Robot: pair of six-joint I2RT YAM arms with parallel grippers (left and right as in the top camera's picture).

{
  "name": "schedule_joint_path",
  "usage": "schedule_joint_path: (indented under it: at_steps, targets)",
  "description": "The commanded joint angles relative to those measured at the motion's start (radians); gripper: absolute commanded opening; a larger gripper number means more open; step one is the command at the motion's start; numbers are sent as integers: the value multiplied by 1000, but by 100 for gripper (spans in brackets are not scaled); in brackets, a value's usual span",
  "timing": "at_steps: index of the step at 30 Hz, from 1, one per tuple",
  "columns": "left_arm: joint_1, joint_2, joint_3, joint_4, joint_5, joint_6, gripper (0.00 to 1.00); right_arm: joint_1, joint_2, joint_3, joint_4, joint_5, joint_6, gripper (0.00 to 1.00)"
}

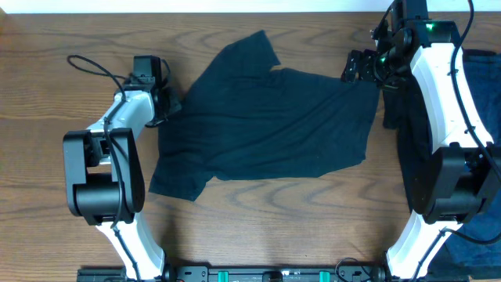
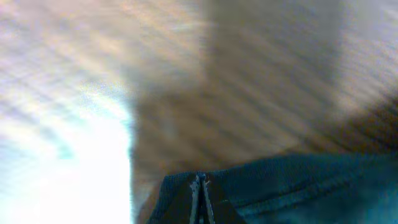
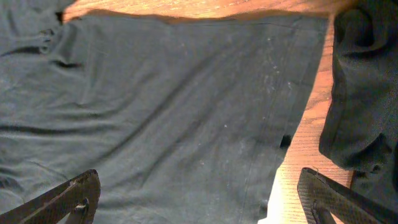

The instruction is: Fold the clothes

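Observation:
A black short-sleeved T-shirt (image 1: 274, 125) lies spread flat on the wooden table, one sleeve pointing to the far edge. My left gripper (image 1: 167, 105) sits at the shirt's left edge. In the left wrist view its jaws (image 2: 200, 190) are pressed together with the shirt's neckline edge at the tips. My right gripper (image 1: 358, 67) hovers over the shirt's far right corner. In the right wrist view it (image 3: 202, 196) stands wide open above the shirt's hem (image 3: 267, 143), with nothing between its fingers.
Another dark garment (image 1: 407, 125) lies bunched under the right arm, also seen in the right wrist view (image 3: 367, 93). Navy blue cloth (image 1: 481, 86) lies at the far right edge. Bare wood (image 1: 47, 94) surrounds the shirt on the left and front.

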Motion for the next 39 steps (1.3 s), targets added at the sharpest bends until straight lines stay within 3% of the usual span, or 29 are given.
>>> schedule_joint_path:
  at_steps: [1,9,13,18,23,24,29,39]
  targets:
    - [33,36,-26,-58,-171,-124,6,2,5,2,-1,-7,1,99]
    - [35,-5,-21,-56,-171,-87,6,2,5,2,-1,-7,1,99]
    - [35,-90,0,-52,-171,8,6,2,5,2,-1,-7,1,99]
    - [32,-253,7,-58,-163,20,7,2,5,2,-1,-7,1,99]
    - [15,-398,6,-172,-5,19,17,2,5,2,-1,-7,1,99]
    - [10,-414,6,-206,30,19,22,2,5,2,-1,-7,1,99]
    - [-11,-431,6,-354,70,20,98,2,5,2,-1,-7,1,99]
    - [-10,-430,4,-386,70,20,98,2,5,2,-1,-7,1,99]
